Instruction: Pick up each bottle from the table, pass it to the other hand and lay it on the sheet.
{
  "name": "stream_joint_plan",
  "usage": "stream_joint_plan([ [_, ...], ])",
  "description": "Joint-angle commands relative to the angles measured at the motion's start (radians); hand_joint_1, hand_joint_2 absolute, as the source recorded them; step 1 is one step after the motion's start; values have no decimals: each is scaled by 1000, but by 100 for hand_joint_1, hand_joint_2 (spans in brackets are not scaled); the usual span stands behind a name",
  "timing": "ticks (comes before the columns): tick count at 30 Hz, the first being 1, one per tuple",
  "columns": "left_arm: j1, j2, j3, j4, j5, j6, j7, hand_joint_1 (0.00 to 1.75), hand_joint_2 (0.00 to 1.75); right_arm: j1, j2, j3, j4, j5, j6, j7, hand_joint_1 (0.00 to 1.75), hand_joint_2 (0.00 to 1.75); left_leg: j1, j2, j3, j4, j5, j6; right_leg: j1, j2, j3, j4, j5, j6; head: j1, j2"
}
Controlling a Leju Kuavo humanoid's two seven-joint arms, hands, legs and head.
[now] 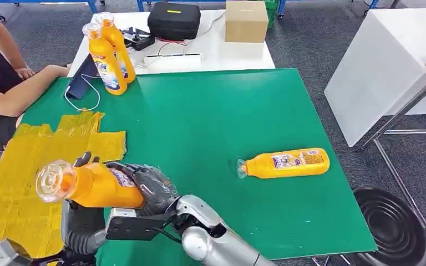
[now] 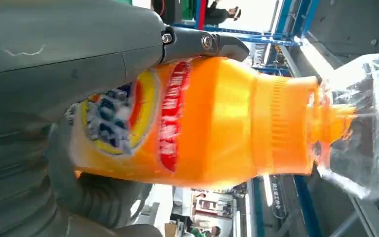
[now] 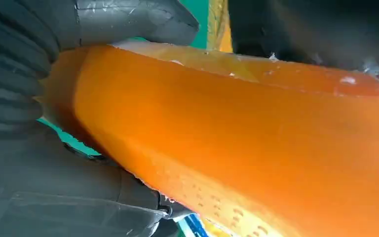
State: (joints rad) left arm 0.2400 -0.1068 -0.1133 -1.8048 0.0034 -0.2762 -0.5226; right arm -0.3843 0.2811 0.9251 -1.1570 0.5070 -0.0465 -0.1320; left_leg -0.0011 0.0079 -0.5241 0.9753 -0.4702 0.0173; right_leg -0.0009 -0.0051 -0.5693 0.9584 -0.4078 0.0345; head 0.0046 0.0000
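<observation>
Head view: handover in progress at seven o'clock, over the edge of the yellow sheet [image 1: 16, 183]. The orange bottle [image 1: 97, 187] is gripped by the right hand [image 1: 154, 188], not yet by the left hand [image 1: 83, 162]. Left wrist view: fingers open round its body. Right wrist view: fingers clasping its base. Next, I judge, the left hand must close.

orange bottles [image 1: 284, 163], green table [image 1: 211, 122], yellow sheet [image 1: 16, 166], black case [image 1: 173, 21]
</observation>
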Motion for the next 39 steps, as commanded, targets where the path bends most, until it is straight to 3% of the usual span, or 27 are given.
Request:
stream_joint_plan([
  [1, -47, 12, -25, 62, -11, -1, 12, 0, 175, -64, -13, 106, 113, 14, 31, -16, 175, 175, 1, -1, 3, -1, 0, -1, 0, 0, 3, -1, -1, 0, 0, 0],
  [8, -25, 19, 20, 63, -33, 24, 10, 0, 175, -62, -52, 222, 8, 79, 75, -70, 175, 175, 0, -1, 3, -1, 0, -1, 0, 0, 3, -1, -1, 0, 0, 0],
  [22, -14, 20, 30, 70, -42, 15, 7, 0, 175, -63, -56, 224, 2, 79, 82, -70, 175, 175, 0, -1, 1, -1, 0, -1, 0, 0, 1, -1, 0, 0, 0, 0],
  [23, -12, 18, 33, 68, -41, 12, 5, 24, 175, -62, -56, 223, 3, 79, 83, -70, 175, 175, 0, -1, 2, -1, 0, -1, 0, 0, 2, 0, -1, 0, 0, 0],
  [24, -10, 18, 34, 66, -42, 10, 3, 152, 175, -62, -56, 223, 3, 79, 83, -70, 175, 175, 1, -1, 2, -1, -1, -1, 0, 0, 2, 0, -1, -1, 0, 0],
  [25, -7, 17, 37, 63, -40, 7, 0, 175, 175, -63, -56, 223, 3, 79, 84, -70, 175, 175, 0, -1, 1, -1, 0, -1, 0, -1, 1, -1, 0, 0, 0, 0],
  [39, 11, 6, 61, 52, -24, -26, -22, 175, 175, -62, -59, 212, 9, 74, 89, -66, 175, 175, 1, -1, 2, 0, -1, -1, 1, -1, 2, 0, -1, 0, 0, 0],
])
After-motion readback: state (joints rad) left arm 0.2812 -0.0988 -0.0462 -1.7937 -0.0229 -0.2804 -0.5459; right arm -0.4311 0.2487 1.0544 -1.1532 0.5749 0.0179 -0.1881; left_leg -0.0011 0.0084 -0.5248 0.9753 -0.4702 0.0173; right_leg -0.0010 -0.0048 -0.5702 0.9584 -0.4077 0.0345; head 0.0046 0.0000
